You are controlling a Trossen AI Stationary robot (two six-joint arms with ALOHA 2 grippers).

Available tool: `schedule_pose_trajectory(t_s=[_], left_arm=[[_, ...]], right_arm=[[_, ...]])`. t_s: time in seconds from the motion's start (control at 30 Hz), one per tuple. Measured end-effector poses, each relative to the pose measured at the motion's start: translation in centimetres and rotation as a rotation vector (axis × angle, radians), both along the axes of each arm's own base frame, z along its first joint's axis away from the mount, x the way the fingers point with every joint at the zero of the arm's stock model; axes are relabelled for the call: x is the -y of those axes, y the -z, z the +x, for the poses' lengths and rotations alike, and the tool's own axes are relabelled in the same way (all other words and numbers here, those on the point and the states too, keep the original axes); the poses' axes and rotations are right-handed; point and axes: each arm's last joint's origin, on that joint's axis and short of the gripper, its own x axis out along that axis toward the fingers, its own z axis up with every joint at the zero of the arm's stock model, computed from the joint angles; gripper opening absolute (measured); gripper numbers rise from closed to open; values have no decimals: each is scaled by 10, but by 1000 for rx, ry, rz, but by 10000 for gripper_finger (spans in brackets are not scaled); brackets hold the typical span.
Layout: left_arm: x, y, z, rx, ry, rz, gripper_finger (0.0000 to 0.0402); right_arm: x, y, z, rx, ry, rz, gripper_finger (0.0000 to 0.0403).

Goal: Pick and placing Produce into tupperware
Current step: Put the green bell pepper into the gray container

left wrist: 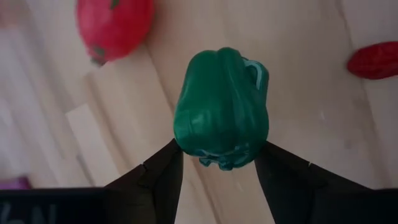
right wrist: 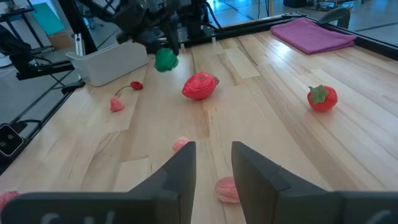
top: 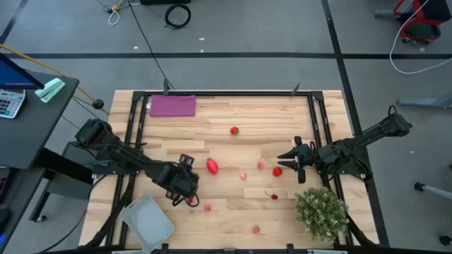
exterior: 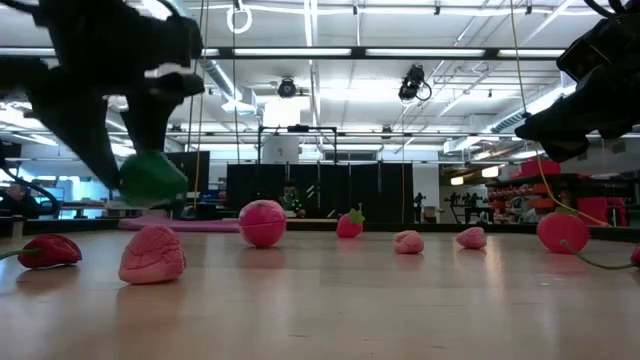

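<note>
Near the front-left of the worktop [top: 233, 152], the left end effector [left wrist: 219, 163] is pinching a green toy pepper [left wrist: 221, 109] between its two dark fingers, gripping it low on its sides; in the low view the pepper hangs clear of the wood. The tupperware [top: 148, 220] sits tilted at the front-left corner, just beside this arm, and looks empty as far as the overhead view shows. The rest of the produce lies loose: a large red piece [top: 212, 166] just beyond the left arm, a strawberry [top: 234, 130] further back toward the purple mat [top: 172, 106], a pink piece [top: 207, 207] close to the end effector, and several small pink and red pieces scattered through the middle. The right end effector [right wrist: 213, 163] waits on the right side near the bushy plant [top: 322, 212], fingers spread and holding nothing. The step in hand seems to be carrying the pepper to the container. To do it well, I would keep the pepper raised enough to clear the container wall, swing it over the middle of the tub rather than its rim, lower it close to the floor of the tub, and only then let the fingers part, since the smooth, rounded pepper would likely roll or bounce out if released from height.
</note>
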Motion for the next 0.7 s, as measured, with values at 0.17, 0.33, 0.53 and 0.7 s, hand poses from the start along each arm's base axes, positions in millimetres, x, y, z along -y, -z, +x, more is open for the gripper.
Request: schedule_pose_trajectory(t_s=[0.17,0.33,0.53,0.7], left_arm=[[6,-29,-3,-46,-133,-28,201],[19,-58,-13,-128,-275,-119,198],[47,-85,-30,-248,-518,-332,192],[73,-95,-48,-269,-667,-407,197]], right_arm=[[0,0,0,0,0,0,110],[0,0,0,0,0,0,110],[0,0,0,0,0,0,111],[0,0,0,0,0,0,110]])
